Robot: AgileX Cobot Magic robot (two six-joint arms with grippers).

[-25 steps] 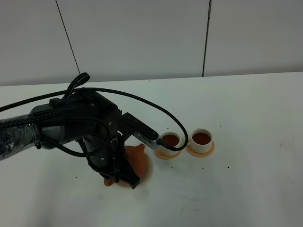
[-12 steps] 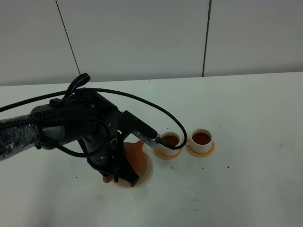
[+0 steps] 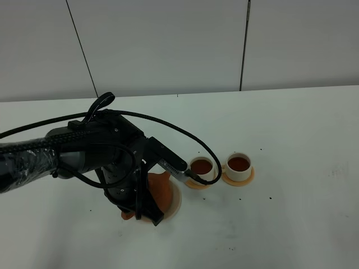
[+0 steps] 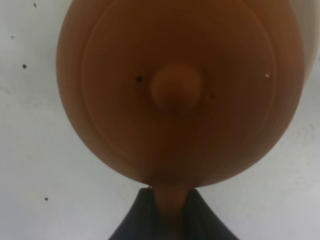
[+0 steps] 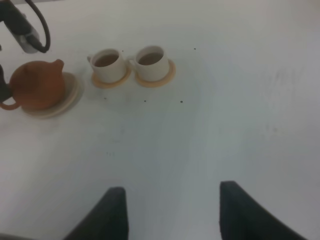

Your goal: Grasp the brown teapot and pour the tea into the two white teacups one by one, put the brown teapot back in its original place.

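Teapot back on its trivet, left fingers clamped on the handle.

The brown teapot (image 3: 161,190) sits on the pale trivet (image 3: 175,203), at about 8 o'clock from the two white teacups (image 3: 220,166), both showing dark tea. The left gripper (image 4: 167,212) pinches the loop handle, body and spout stretching straight away from the fingers (image 4: 132,220); release means parting them and backing off along that line. The right gripper (image 5: 170,212) stands open, well apart, empty. The pot is squat, reddish-brown, its knobbed lid seated.
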